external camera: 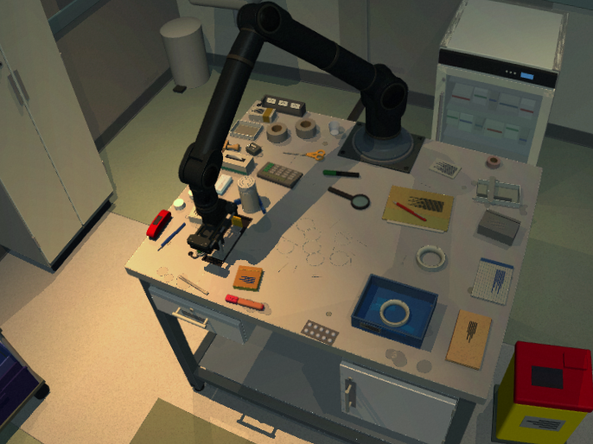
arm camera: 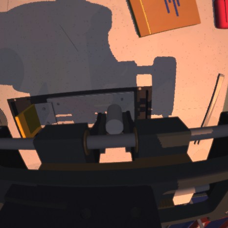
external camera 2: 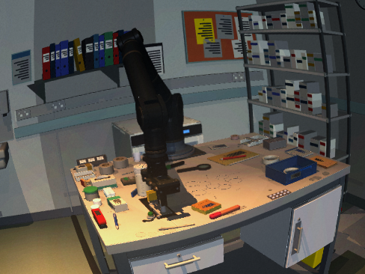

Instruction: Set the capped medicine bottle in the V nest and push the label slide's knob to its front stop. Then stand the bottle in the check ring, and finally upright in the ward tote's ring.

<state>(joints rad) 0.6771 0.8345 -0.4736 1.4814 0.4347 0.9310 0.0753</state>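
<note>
The capped medicine bottle (external camera: 248,194) (external camera 2: 140,180) is a pale cylinder standing upright on the table's left half, just behind the label slide. The label slide (external camera: 225,244) (arm camera: 80,107) is a dark flat plate with a yellow block (arm camera: 28,119) at one end. Its grey knob (arm camera: 114,119) stands on the plate. The V nest (external camera: 497,192) sits behind the label slide. The check ring (external camera: 430,257) (external camera 2: 270,159) lies right of centre. The blue ward tote (external camera: 395,310) (external camera 2: 291,169) holds a white ring. My gripper (external camera: 206,245) (external camera 2: 161,204) (arm camera: 114,122) is down on the slide and closed around the knob.
An orange pad (external camera: 248,277) (arm camera: 166,14) lies just in front of the slide. A red marker (external camera: 244,302) and a thin strip (external camera: 193,284) lie by the table's front edge. A blue pen (external camera: 172,235) and red stapler (external camera: 158,223) lie to the left.
</note>
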